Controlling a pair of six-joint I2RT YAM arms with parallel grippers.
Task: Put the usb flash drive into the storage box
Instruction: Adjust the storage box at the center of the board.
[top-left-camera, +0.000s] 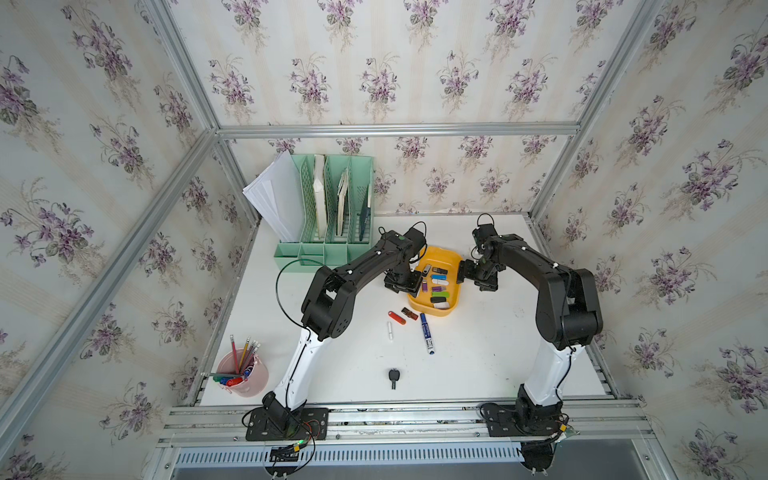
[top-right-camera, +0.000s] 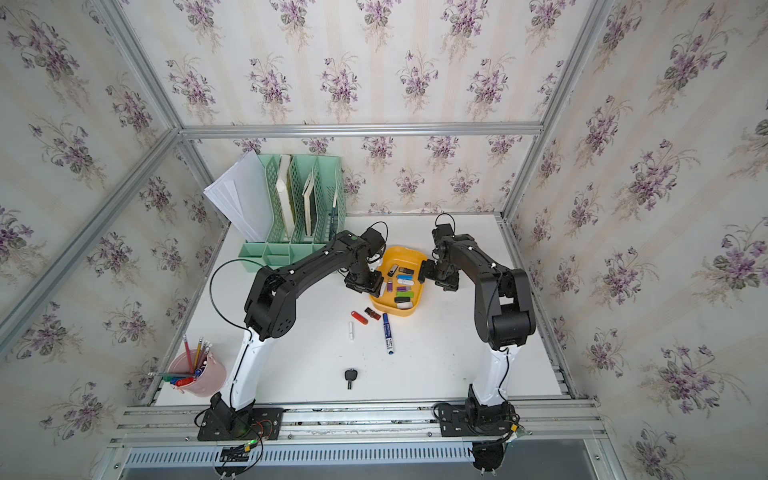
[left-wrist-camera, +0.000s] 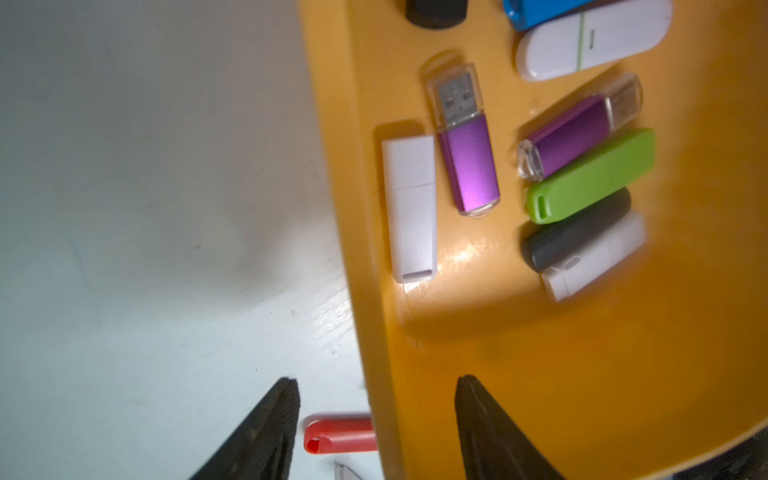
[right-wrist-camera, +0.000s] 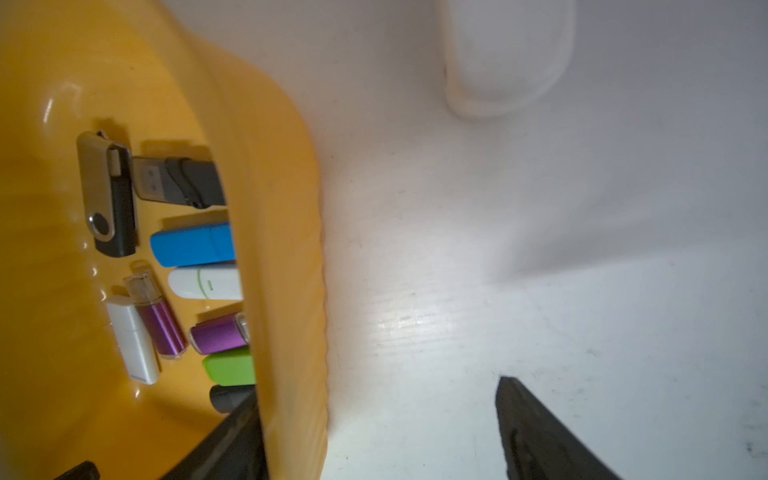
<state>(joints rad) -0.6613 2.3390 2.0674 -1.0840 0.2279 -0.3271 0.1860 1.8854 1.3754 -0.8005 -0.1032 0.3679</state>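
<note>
Where the two arms converge over the middle of the white worktop (top-left-camera: 478, 353), the storage box (top-left-camera: 440, 254) (top-right-camera: 401, 253) sits flat between the left pincer (top-left-camera: 405, 287) (left-wrist-camera: 378, 384) and the right pincer (top-left-camera: 464, 271) (right-wrist-camera: 378, 395), as shown in both top views. The left pincer hangs at the box's left wall with jaws apart and nothing held: one finger is over the worktop, the other over the box. The right pincer straddles the right wall, jaws apart, one finger inside the box and the other well clear outside; it holds nothing. A white flash drive (left-wrist-camera: 411, 208) lies flat on the box floor near the left wall, just beside a purple flash drive (left-wrist-camera: 467, 162). To their right lie more drives side by side, among them a green flash drive (left-wrist-camera: 590, 174). Outside the box, near its near-left corner, a red flash drive (top-left-camera: 397, 318) and a dark brown flash drive (top-left-camera: 409, 313) lie on the worktop, with a blue marker (top-left-camera: 427, 333) just beside them. A black key (top-left-camera: 392, 377) lies nearer the front edge. A mint-green file organizer (top-left-camera: 332, 232) stands at the far left, a pink pencil cup (top-left-camera: 249, 374) at the near left.
</note>
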